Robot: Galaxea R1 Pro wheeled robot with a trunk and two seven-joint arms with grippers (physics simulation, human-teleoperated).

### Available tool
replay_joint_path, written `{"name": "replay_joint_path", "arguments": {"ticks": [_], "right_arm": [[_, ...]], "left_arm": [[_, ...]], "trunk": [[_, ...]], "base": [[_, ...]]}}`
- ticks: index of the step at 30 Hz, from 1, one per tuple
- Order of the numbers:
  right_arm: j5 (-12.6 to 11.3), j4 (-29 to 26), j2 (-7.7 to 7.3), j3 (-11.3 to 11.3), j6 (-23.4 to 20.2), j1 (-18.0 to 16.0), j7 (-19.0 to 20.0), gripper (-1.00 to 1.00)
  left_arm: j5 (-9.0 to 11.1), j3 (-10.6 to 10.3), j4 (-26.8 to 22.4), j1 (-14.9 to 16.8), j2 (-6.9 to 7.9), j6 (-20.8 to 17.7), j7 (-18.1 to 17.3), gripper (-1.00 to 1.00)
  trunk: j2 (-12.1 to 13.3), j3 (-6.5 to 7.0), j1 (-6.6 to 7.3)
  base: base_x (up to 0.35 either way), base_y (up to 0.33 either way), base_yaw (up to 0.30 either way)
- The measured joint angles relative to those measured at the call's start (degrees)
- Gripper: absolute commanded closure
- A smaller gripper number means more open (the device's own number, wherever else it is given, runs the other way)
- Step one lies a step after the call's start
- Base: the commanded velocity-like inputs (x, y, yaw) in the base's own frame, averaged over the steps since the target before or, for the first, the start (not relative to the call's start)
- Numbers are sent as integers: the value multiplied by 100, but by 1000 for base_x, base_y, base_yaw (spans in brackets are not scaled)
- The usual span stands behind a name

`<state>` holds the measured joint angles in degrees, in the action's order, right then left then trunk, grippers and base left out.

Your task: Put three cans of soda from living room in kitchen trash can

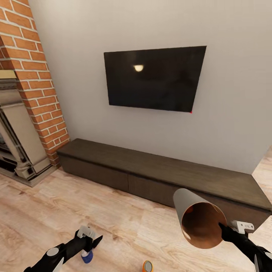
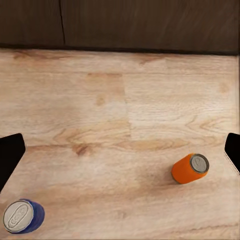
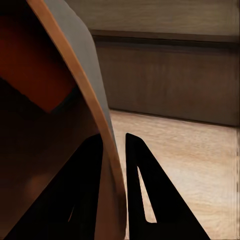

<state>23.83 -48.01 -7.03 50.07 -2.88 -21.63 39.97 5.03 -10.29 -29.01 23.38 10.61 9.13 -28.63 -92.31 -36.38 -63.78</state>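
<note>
While the right gripper pinches the rim of the tash can at the lower right of the head view, the bin hangs tipped on its side with its brown mouth turned toward the camera, well off the wood-plank floor; in the right wrist view the two dark fingers straddle the thin tan wall, one inside and one outside, which is a sensible way to carry a light, open container with one arm. It looks as though the bin is being brought to the cans rather than the cans to the bin, so they could be dropped in here. At the lower left of the head view the left gripper hovers low over the floor with its jaws spread apart and nothing between them; in the left wrist view its dark fingertips sit at the two side edges with bare planks between. One orange can of soda stands upright on the floor toward the right of that view, and the same can peeks in at the bottom edge of the head view. A blue can stands at the lower left of the wrist view, just below the left gripper in the head view. Behind, the long dark cabinet runs under the black TV, with the brick fireplace at the upper left, so the robot is in the living room. The left arm seems poised for a pick, and the blue can is the likelier target.
</note>
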Motion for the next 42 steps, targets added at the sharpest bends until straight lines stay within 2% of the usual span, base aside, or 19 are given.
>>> {"name": "replay_joint_path", "arguments": {"ticks": [4,9,15,19,33,42], "right_arm": [[4,17,0,0,38,62,2,100],[-3,36,4,1,55,86,-2,100],[3,50,0,5,59,92,-13,100],[2,53,0,7,60,92,-9,100],[-9,61,-1,9,68,92,-13,100],[-12,61,6,10,69,92,-23,100]], "left_arm": [[-1,-9,0,0,-4,0,-1,-100],[-3,-130,0,0,-5,0,2,-100],[0,-379,0,0,0,1,18,-100],[4,-474,0,0,-1,0,25,-100],[-2,-513,0,0,1,-31,2,-100],[9,-500,0,0,-1,-59,-10,-100]], "trunk": [[0,24,0],[0,36,0],[0,38,0],[0,45,0],[0,152,0],[0,170,0]], "base": [[226,-199,-168],[99,-258,-54],[14,-285,-7],[3,-293,-6],[-23,-292,-90],[-141,20,-25]]}}
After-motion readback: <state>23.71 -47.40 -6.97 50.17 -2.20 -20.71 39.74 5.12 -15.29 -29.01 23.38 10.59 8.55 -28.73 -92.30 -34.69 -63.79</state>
